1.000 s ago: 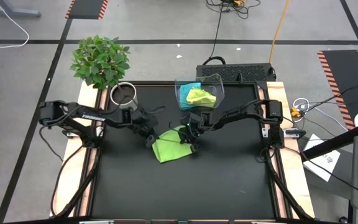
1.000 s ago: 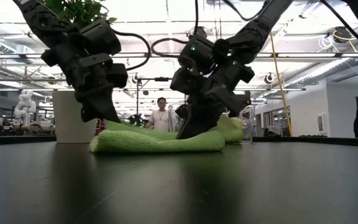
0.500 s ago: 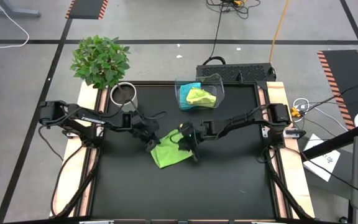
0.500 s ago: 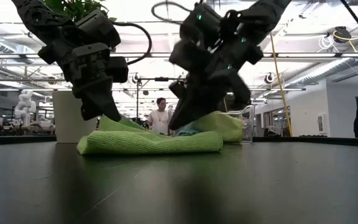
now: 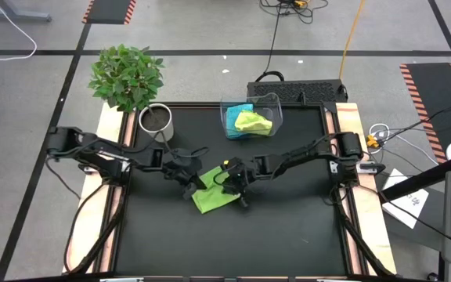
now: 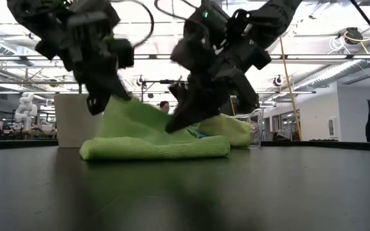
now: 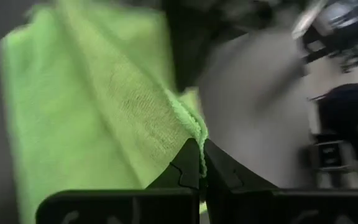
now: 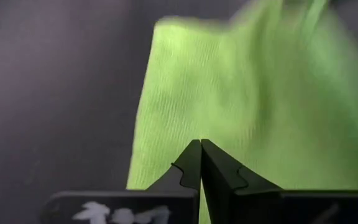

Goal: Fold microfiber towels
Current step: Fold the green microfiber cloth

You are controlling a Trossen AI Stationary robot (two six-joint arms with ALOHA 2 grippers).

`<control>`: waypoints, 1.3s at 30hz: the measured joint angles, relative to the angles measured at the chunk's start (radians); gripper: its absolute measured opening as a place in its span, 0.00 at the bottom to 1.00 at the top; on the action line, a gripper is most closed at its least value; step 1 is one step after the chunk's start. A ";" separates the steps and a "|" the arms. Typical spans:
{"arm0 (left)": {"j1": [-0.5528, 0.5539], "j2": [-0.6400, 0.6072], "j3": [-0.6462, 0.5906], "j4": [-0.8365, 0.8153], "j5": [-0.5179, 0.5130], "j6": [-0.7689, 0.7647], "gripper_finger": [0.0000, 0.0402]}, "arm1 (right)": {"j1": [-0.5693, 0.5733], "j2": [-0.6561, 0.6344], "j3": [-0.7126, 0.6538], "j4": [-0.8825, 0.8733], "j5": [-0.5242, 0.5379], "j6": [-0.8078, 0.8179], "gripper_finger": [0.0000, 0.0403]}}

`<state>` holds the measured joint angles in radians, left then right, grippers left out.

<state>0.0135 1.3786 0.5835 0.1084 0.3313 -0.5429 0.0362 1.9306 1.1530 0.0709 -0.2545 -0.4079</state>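
Observation:
A lime-green microfiber towel [image 5: 216,197] lies mid-table. Its folded near part [image 6: 153,149] rests on the black top, and its upper layer [image 6: 140,119] slopes up between my two grippers. My left gripper [image 5: 196,186] is shut on the layer's left end and shows again in the low view [image 6: 103,102]. My right gripper [image 5: 238,188] is shut and empty over the towel's middle, also seen in the low view [image 6: 172,125]. A turquoise towel [image 5: 239,110] and another lime-green towel [image 5: 253,121] sit bunched in the clear bin [image 5: 276,102] at the far edge. My left gripper pinches the towel's raised edge at a corner [image 7: 195,127] between its two fingertips, slanting down from the table's left. That end is lifted clear while the towel's lower fold stays on the table. My right gripper has its closed, empty fingertips at the cloth's surface, slanting down from the table's right. The cloth slopes from the fingers down to the fold on the table.
A potted plant [image 5: 128,74] in a white pot [image 5: 156,119] stands at the far left corner. Wooden rails [image 5: 113,211] run along both table sides. Bare black table [image 5: 233,243] lies toward the near edge. A person [image 6: 164,108] stands far off in the room behind.
Both grippers have moved toward the table's near edge and a little up, the left one staying shut on the towel. The towel's upper layer has been lifted off the lower one and drawn nearward, while the near fold has stayed on the table.

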 joint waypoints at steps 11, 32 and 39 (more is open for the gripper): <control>-0.101 -0.101 0.001 -0.025 -0.101 -0.067 0.01 | -0.040 0.064 0.000 -0.025 -0.065 0.041 0.00; -0.089 -0.103 -0.009 -0.380 -0.348 -0.131 0.02 | -0.034 0.064 0.000 -0.022 -0.065 0.056 0.00; -0.087 -0.103 -0.009 -0.413 -0.360 -0.133 0.10 | -0.034 0.064 0.000 -0.022 -0.065 0.056 0.00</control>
<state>-0.0734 1.2758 0.5747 -0.3044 -0.0290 -0.6755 0.0017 1.9942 1.1530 0.0488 -0.3191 -0.3523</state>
